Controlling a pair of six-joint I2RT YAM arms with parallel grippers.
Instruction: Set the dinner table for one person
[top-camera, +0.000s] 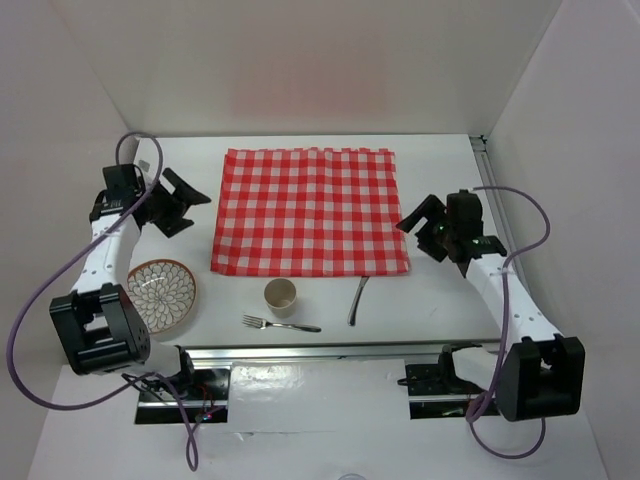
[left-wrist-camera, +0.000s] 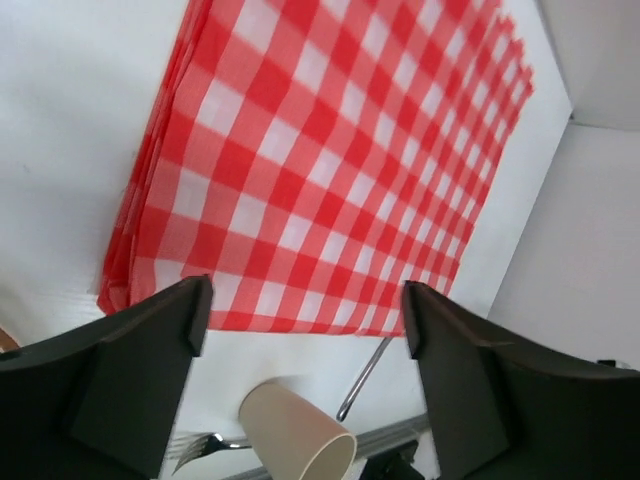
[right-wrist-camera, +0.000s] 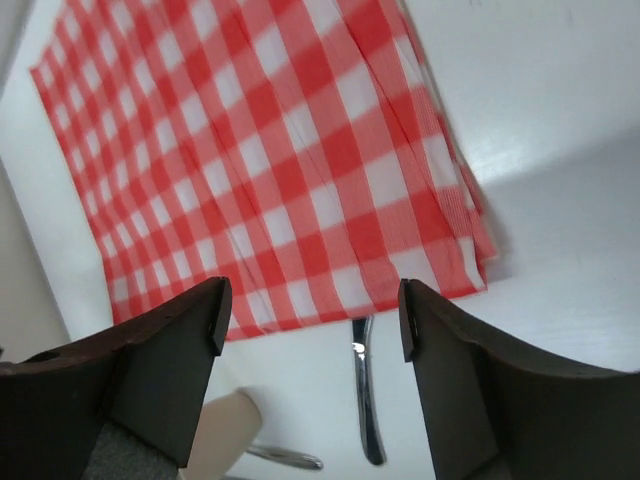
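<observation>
Hard to make out: a slim shiny metal utensil (top-camera: 358, 300) lies off the near edge of the red-and-white checked cloth (top-camera: 310, 210). Its far end meets that edge, and I cannot tell whether it is a knife or a spoon.
Cut off: in the left wrist view the bottom of the frame clips the tan paper cup (top-camera: 280, 296), and only the tines, neck and part of the handle of the fork show. In the top view the left arm's dark joint covers a sliver of the plate's rim.
Containers: the paper cup stands upright just off the cloth's near edge, mouth up, showing only its own tan inside. The round shallow plate (top-camera: 162, 293), off the cloth's near-left corner, shows a brown-and-white petal pattern across its face.
Fork: a silver metal fork (top-camera: 280, 324) lies flat just nearer than the cup, farther from the cloth.
Cloth: thin and folded in layers, with stacked edges visible, lying flat.
Task thing: the large matte white rectangular bench (top-camera: 440, 175) carries the cloth at its middle and extends past it on every side.
Left end effector (left-wrist-camera: 305, 298): its dark, blocky fingers are spread, with nothing between them, off the cloth's left edge.
Right end effector (right-wrist-camera: 312, 300): its fingers are spread, gripping nothing, off the cloth's right edge.
</observation>
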